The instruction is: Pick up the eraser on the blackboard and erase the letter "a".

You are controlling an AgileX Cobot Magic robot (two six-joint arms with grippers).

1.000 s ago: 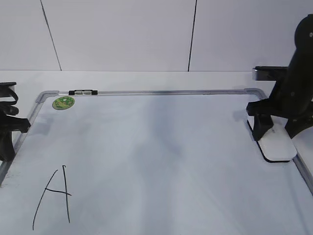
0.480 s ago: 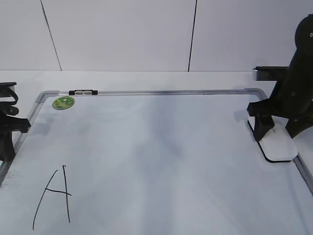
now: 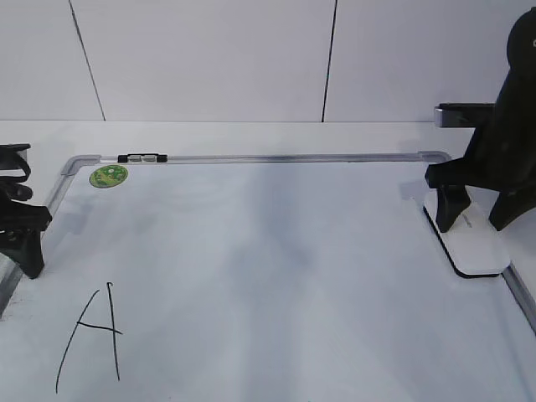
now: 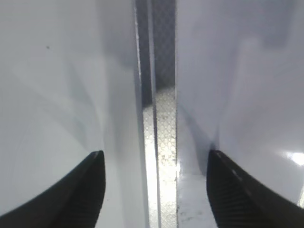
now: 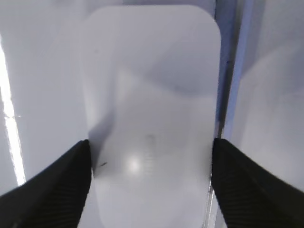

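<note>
The white eraser [image 3: 473, 247] lies flat on the blackboard [image 3: 276, 251] by its right frame edge. It fills the right wrist view [image 5: 152, 95]. My right gripper [image 3: 476, 224] is open just above it, with one finger on each long side [image 5: 151, 190]. I cannot tell whether the fingers touch it. No lowercase "a" shows on the board; only a tall capital "A" [image 3: 92, 335] stands at the lower left. My left gripper [image 3: 21, 247] is open and empty over the board's left frame rail [image 4: 159, 142].
A green round sticker [image 3: 109, 176] sits at the board's top left corner. A small black and silver clip [image 3: 142, 157] lies on the top frame rail. A white wall with dark seams stands behind the table.
My right gripper has risen and drawn back a little, so more of the eraser shows; the eraser has stayed in place. My left gripper has shifted slightly down and to the right.
</note>
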